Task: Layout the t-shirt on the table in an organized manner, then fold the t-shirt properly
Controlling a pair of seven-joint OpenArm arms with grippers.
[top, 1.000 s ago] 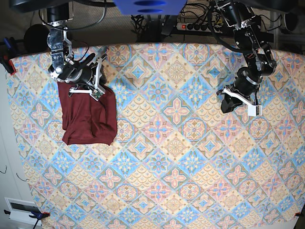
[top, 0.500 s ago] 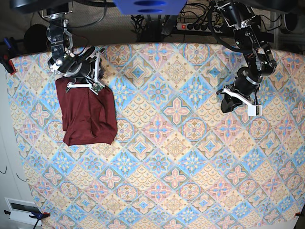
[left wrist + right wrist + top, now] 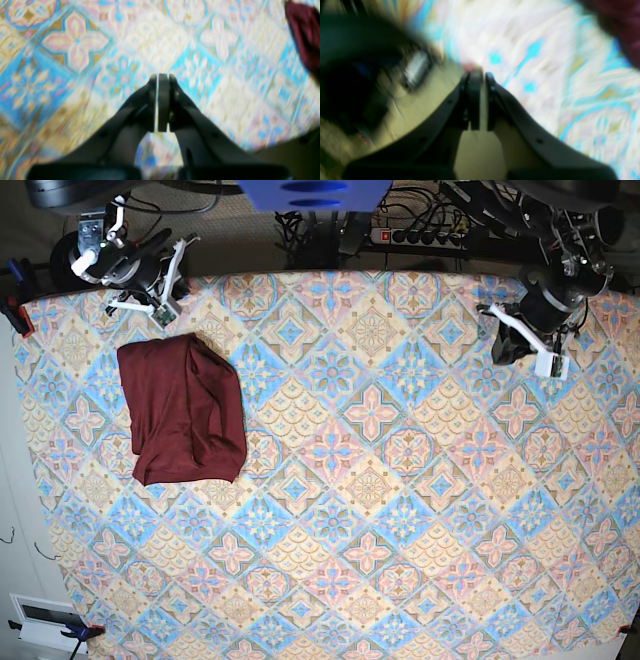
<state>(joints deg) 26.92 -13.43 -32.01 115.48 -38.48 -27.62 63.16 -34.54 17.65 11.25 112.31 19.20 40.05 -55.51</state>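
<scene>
T-shirt (image 3: pixel 183 410) lies folded; my 2 hands (image 3: pixel 160 105) (image 3: pixel 477 100), pinched closed, hold nothing; loose folds could slump.

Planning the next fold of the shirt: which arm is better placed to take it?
Probably the right arm. Its end effector sits just beyond the t-shirt, while the left end effector is far across the table. Both look shut and hold nothing.
</scene>
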